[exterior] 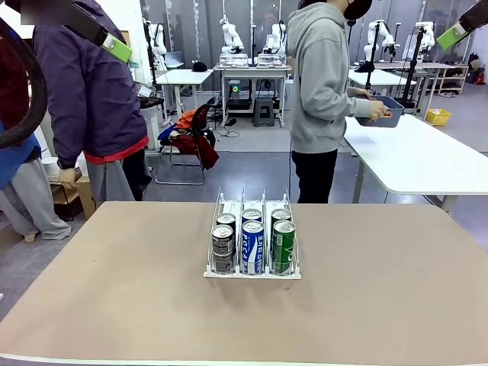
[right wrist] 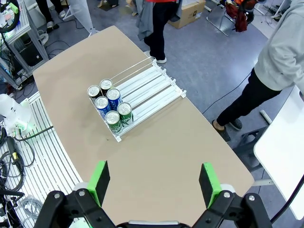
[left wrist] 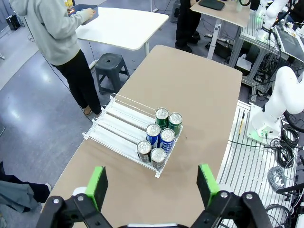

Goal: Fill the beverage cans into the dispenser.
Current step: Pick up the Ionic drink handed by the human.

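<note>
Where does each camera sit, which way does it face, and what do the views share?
Front view: between the arms, facing across the dispenser to the person; left tool, right tool in upper corners.
Left wrist view: high above, looking down at the table; its open fingers below.
Right wrist view: same, from the opposite side.
Wrist views share six cans.

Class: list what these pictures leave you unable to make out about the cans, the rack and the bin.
- Front view: the rear three slim aluminium drink cans; the front row hides their bodies.
- Front view: inside the blue rectangular plastic bin; its wall hides it.
- Wrist views: can print, too small.
</note>
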`<action>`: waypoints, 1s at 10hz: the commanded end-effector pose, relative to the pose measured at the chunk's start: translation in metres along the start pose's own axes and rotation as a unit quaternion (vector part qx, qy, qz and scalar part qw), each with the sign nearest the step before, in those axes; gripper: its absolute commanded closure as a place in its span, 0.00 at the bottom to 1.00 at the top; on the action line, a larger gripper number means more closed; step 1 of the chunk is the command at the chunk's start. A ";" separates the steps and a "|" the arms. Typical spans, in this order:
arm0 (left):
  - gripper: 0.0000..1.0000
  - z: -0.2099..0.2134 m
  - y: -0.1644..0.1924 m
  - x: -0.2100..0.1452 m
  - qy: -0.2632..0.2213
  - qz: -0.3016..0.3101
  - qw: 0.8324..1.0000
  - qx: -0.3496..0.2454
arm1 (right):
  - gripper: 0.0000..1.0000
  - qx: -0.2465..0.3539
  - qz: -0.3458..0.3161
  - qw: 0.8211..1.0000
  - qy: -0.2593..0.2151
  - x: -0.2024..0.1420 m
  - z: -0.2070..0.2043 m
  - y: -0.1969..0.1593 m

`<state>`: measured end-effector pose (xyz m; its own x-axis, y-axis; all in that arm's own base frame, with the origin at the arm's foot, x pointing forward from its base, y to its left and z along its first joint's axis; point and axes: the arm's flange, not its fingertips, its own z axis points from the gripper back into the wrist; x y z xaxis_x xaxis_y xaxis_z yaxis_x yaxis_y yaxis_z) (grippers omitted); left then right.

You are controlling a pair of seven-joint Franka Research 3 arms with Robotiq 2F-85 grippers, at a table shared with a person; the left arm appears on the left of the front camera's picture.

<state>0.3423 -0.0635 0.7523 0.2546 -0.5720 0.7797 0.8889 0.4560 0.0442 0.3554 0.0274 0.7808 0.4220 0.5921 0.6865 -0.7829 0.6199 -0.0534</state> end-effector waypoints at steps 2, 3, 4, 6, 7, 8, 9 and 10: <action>0.00 0.000 0.000 0.000 -0.002 -0.001 1.000 -0.003 | 0.00 0.001 0.000 1.000 0.000 -0.001 0.000 0.001; 0.00 0.000 0.000 0.000 -0.002 -0.001 1.000 -0.003 | 0.00 0.001 0.000 1.000 0.000 -0.001 0.000 0.001; 0.00 0.000 0.000 0.000 -0.002 -0.001 1.000 -0.003 | 0.00 0.001 0.000 1.000 0.000 -0.001 0.000 0.001; 0.00 0.000 0.000 0.000 -0.002 -0.001 1.000 -0.003 | 0.00 0.001 0.000 1.000 0.000 -0.001 0.000 0.001; 0.00 0.000 0.000 0.000 -0.002 -0.001 1.000 -0.003 | 0.00 0.001 0.000 1.000 0.000 -0.001 0.000 0.001; 0.00 0.000 0.000 0.000 -0.002 -0.001 1.000 -0.003 | 0.00 0.001 0.000 1.000 0.000 -0.001 0.000 0.001; 0.00 0.000 0.000 0.000 -0.002 -0.001 1.000 -0.003 | 0.00 0.001 0.000 1.000 0.000 -0.001 0.000 0.001; 0.00 0.000 0.000 0.000 -0.002 -0.001 1.000 -0.003 | 0.00 0.001 0.000 1.000 0.000 -0.001 0.000 0.001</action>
<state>0.3423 -0.0635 0.7523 0.2546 -0.5720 0.7797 0.8889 0.4560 0.0442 0.3554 0.0274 0.7808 0.4221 0.5921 0.6865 -0.7829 0.6199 -0.0534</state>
